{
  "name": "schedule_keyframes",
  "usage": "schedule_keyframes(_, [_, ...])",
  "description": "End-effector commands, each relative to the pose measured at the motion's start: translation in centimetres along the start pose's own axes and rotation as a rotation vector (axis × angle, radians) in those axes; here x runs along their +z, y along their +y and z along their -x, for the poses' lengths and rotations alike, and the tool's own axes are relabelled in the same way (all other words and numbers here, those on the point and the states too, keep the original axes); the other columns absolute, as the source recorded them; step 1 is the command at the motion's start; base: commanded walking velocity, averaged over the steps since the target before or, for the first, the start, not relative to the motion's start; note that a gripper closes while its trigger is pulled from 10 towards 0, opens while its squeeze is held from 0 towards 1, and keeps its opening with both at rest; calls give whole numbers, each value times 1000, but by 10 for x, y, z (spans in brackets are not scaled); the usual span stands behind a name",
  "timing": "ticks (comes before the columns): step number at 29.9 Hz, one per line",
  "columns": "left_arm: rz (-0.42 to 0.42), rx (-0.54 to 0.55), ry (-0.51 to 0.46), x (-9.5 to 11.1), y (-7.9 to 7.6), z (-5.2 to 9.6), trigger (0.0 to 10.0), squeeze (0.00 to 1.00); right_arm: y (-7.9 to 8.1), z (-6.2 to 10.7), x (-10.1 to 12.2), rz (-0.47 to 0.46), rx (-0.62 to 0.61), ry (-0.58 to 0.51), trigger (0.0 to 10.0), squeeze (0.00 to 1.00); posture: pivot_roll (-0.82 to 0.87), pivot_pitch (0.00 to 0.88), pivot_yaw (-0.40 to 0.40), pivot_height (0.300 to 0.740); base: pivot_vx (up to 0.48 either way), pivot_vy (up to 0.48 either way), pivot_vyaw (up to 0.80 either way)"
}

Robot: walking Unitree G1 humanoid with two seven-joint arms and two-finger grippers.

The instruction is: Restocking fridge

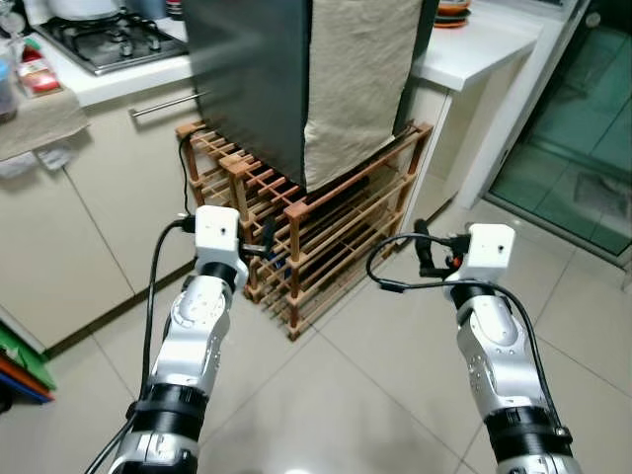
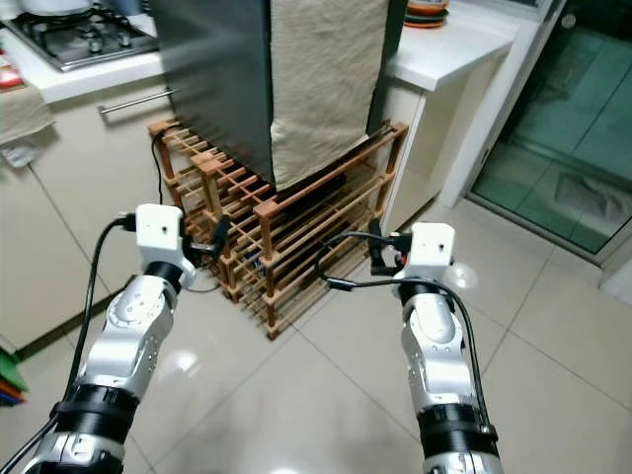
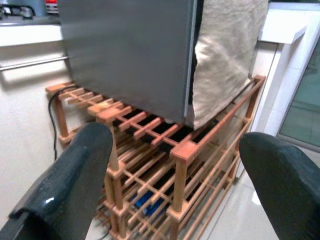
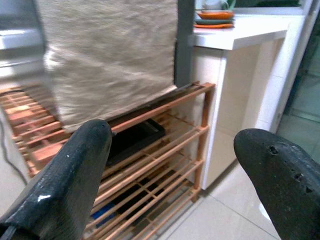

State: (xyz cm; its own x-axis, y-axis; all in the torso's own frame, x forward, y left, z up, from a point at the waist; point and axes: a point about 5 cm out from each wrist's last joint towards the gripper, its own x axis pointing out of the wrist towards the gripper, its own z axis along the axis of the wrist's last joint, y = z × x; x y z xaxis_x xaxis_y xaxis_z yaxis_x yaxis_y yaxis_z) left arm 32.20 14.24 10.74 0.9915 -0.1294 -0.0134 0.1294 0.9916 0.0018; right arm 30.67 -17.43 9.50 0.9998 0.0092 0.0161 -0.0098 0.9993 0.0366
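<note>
Both tools are spread and empty: my left tool (image 3: 170, 185) and right tool (image 4: 170, 175) hang above the tiled floor (image 1: 365, 395), facing the dark grey fridge (image 1: 247, 79) draped with a beige cloth (image 1: 355, 79), standing on a slatted wooden rack (image 1: 326, 227).

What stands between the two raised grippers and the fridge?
Between the left gripper, the right gripper and the fridge, the wooden rack stands, in both eye views.

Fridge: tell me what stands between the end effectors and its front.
A beige cloth hangs down the fridge's side. Below, a wooden rack carries the fridge and juts toward both open end effectors, left and right. Bare floor tiles lie between.
</note>
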Motion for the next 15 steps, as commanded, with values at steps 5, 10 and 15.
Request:
schedule_keyframes(5, [9,-24,-23,6,-11,-4,10000,0,-14,1,1,18,-39,2,10000,0,-35,0,-22,735,480,0,0])
schedule_keyframes(10, [13,-10,-30,8,-9,-5,10000,0,-13,1,1,18,-37,2,10000,0,-35,0,-21,735,480,0,0])
schedule_keyframes(15, [30,7,-39,10,-6,-7,10000,0,-13,0,1,20,-35,1,10000,0,-37,0,-21,735,480,0,0])
